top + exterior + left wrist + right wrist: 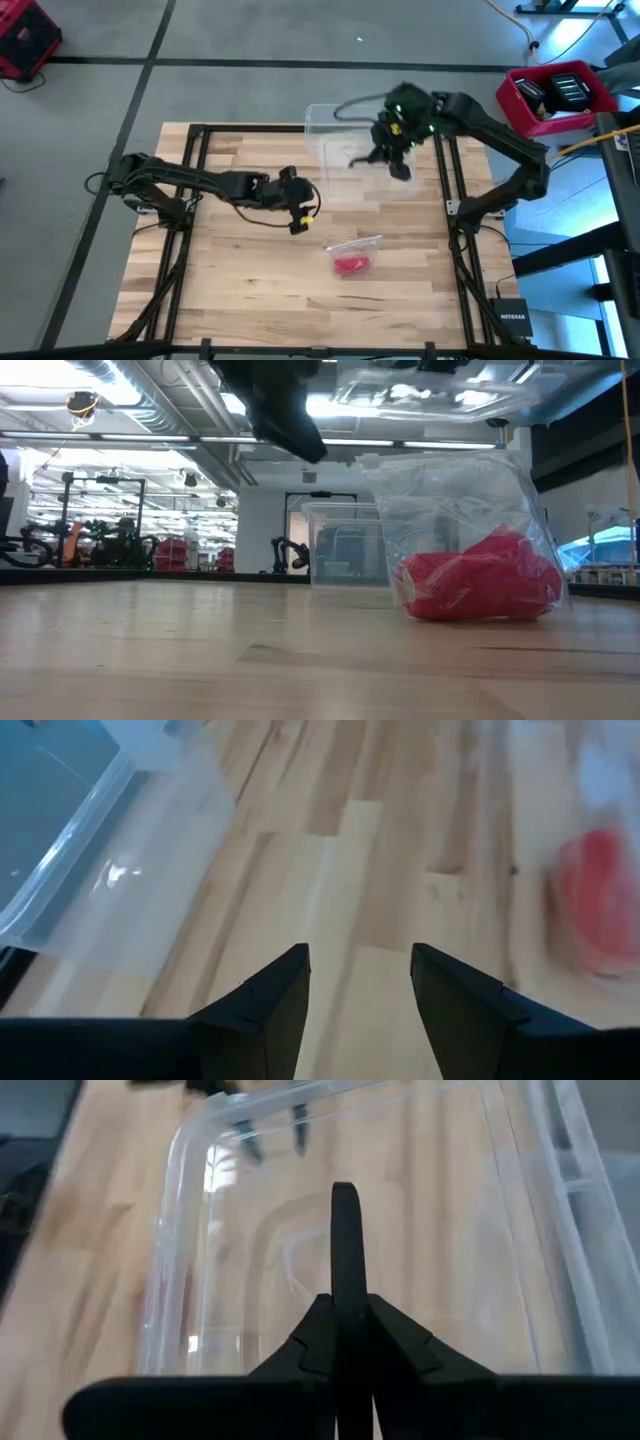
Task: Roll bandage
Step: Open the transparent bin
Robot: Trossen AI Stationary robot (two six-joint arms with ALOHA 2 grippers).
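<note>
The left claw [299,222] is open near the red bandage [351,264], still inside its plastic bag [362,245]. The slippery bag could slide away. The right claw [397,163] grips the clear box's lid.

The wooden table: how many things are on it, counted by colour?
Red: 1, the bright red soft fabric bandage
Clear: 2, the crinkled clear plastic wrapper around it, and the clear plastic box
Total: 3
</note>
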